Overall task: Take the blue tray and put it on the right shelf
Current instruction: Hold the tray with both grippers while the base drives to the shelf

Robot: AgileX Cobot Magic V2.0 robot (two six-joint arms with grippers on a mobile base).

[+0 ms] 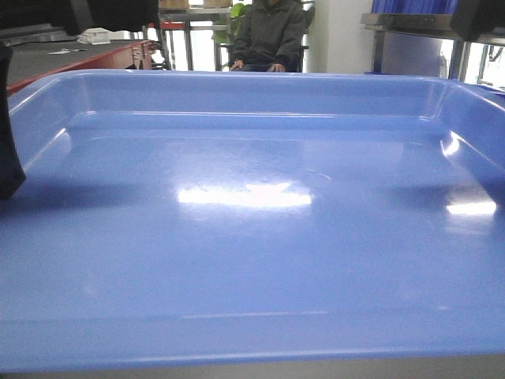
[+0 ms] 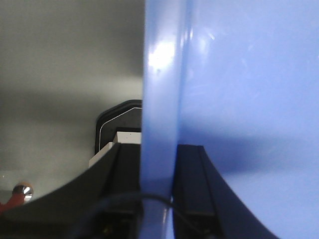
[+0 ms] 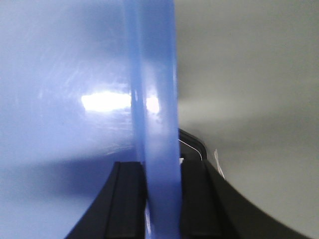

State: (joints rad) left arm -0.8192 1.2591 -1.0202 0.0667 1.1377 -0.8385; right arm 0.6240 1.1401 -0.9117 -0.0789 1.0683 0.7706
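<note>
The blue tray (image 1: 252, 237) fills the front view, level and empty, its glossy floor reflecting lights. My left gripper (image 2: 158, 149) is shut on the tray's left rim, one black finger (image 2: 192, 174) inside the wall and one outside; it shows as a dark shape (image 1: 8, 126) at the left edge of the front view. My right gripper (image 3: 160, 164) is shut on the tray's right rim (image 3: 152, 99) in the same way. The right shelf (image 1: 410, 22), shiny steel with upright posts, stands at the far right beyond the tray.
A dark table with a red edge (image 1: 79, 59) stands at the back left. A seated person (image 1: 268, 35) is straight ahead behind the tray. A dark part of an arm (image 1: 477, 17) hangs at the top right. Grey floor (image 2: 60, 64) lies below.
</note>
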